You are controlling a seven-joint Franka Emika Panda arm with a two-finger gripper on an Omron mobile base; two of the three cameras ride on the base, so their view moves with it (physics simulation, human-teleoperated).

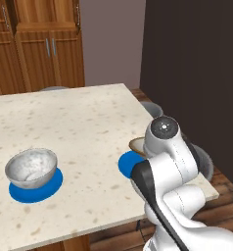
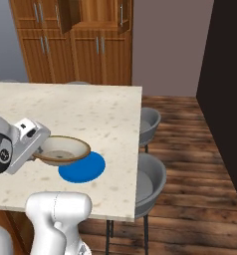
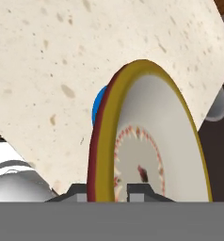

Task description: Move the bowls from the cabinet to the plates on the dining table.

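The two-finger gripper point(image 3: 115, 192) is nearly closed, its dark tips pinching the rim of the shallow beige bowl with a brown rim point(image 2: 61, 150); in the hand view one tip sits outside the wall and one inside. The bowl hangs just above the table in the right base view, roughly level, its near edge overlapping the flat round bright blue plate point(image 2: 82, 167) that lies at about 4 o'clock from it. It is not yet centred over that plate.

Judged handling: the bowl looks rigid, glazed and thin-walled, so probably light but slippery and chip-prone. A rim pinch is the only workable hold; held at one edge, it could pivot or slip if swung fast. A low, slow set-down seems advisable.

Materials: bowl interior pale with a reddish-brown ring pattern at the bottom. The large dining table point(image 1: 84, 117) has a pale beige speckled stone top, flat and hard. At 9 o'clock on the table in the left base view, the deep grey-white marbled bowl point(image 1: 31, 167) already sits on a second blue plate point(image 1: 46, 188). The tall brown wooden cabinet point(image 2: 98, 40) stands at 12 o'clock, beyond the table, with grey bar handles.
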